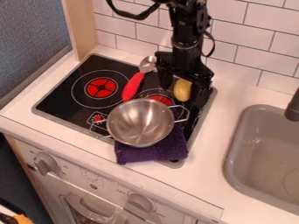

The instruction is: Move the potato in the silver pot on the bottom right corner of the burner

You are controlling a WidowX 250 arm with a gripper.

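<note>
The black gripper (pixel 182 84) hangs down over the right rear of the stovetop, right at the yellow potato (pixel 182 91). Its dark parts blend with the black cooktop around the potato, so whether it holds the potato I cannot tell. The silver pot (pixel 140 123), empty inside, stands at the front of the burner (pixel 70 98), below and left of the potato. A purple cloth (pixel 153 151) lies partly under the pot, over the burner's front right part.
A spoon with a red handle (pixel 133 86) lies left of the gripper, its silver bowl toward the tiled wall (pixel 239 46). The grey sink (pixel 232 157) with a dark faucet (pixel 293 106) is at the right. Oven knobs (pixel 45 164) line the front below.
</note>
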